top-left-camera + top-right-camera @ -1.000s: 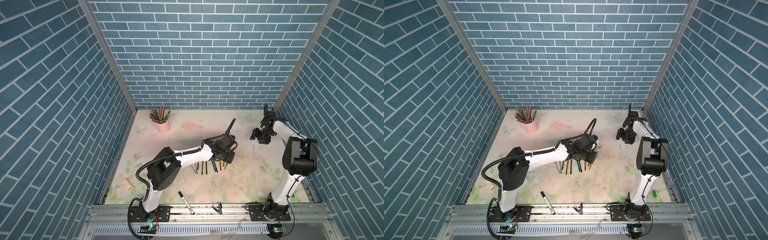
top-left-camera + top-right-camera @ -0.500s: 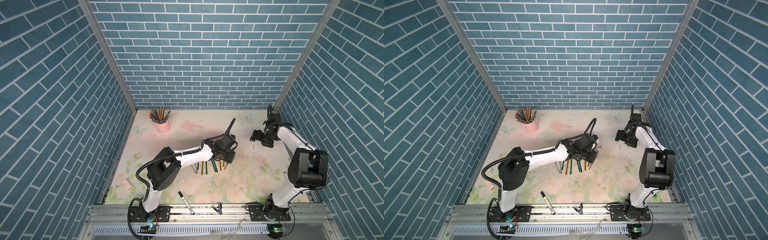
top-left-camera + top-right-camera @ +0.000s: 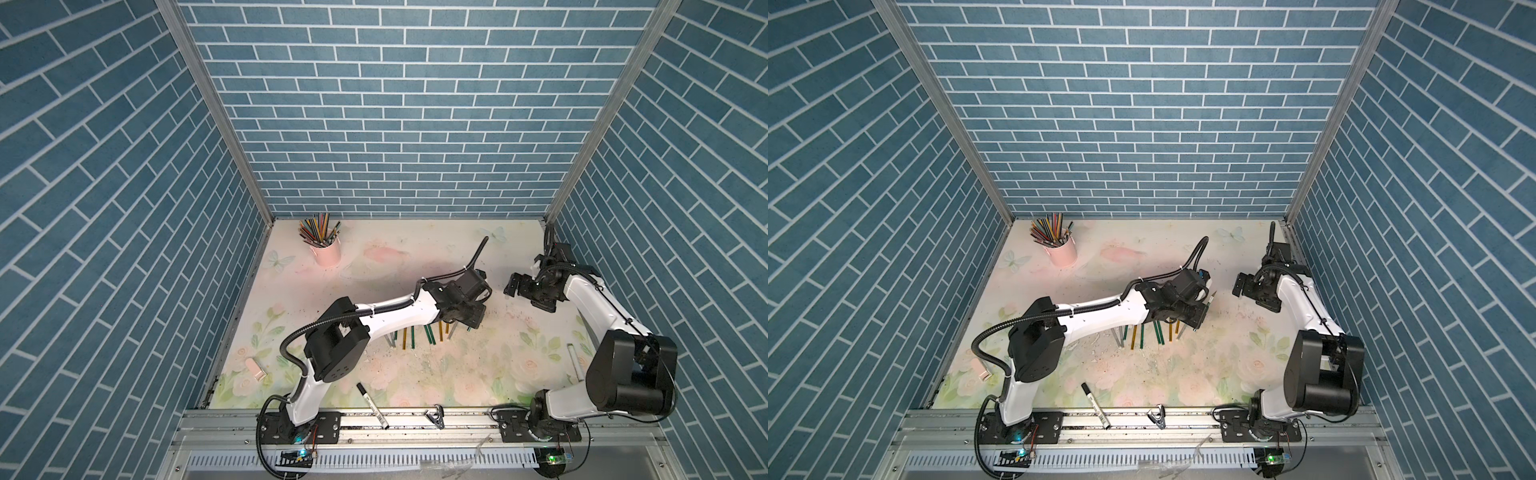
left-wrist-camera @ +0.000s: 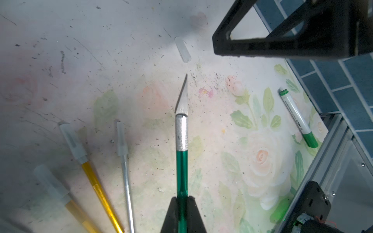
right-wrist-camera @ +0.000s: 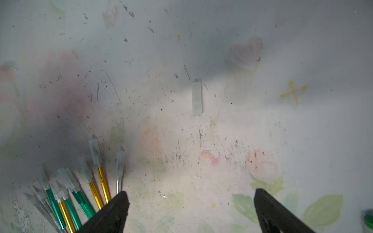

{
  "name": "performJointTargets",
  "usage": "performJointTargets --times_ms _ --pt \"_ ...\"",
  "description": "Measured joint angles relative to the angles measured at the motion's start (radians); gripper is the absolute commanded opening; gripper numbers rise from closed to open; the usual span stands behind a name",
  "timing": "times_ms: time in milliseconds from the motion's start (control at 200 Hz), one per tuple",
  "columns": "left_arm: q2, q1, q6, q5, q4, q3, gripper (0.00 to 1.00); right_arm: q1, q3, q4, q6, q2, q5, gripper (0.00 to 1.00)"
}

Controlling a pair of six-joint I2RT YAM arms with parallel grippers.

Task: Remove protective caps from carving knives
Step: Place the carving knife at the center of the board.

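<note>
Closed left gripper (image 4: 182,198) holding green metallic carving knife (image 4: 181,161), grey blade bare, right gripper (image 5: 190,192) spread wide above loose translucent whitish plastic cap (image 5: 197,97) on floral mat (image 5: 262,141), capped knives (image 5: 70,191) nearby.

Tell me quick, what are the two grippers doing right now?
Left gripper: closed, holding a green carving knife with its blade bare.
Right gripper: open, holding nothing; a protective cap lies loose nearby.

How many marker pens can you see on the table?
2. A black-capped marker lies at the front edge of the table. A green marker lies near its right edge. Others may be hidden under the arms.
</note>
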Motion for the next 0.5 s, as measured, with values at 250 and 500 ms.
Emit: performJointTargets --times_ms 250,500 --pt "0.139 -0.021 -0.063 -0.017 -0.072 0.138 0.02 -0.08 -0.062 -0.016 0.004 -0.098 -0.008 0.96" --pt "0.285 -0.021 -0.115 -0.039 -0.178 0.355 0.02 -0.119 -0.159 -0.014 0.02 -0.175 -0.021 0.95"
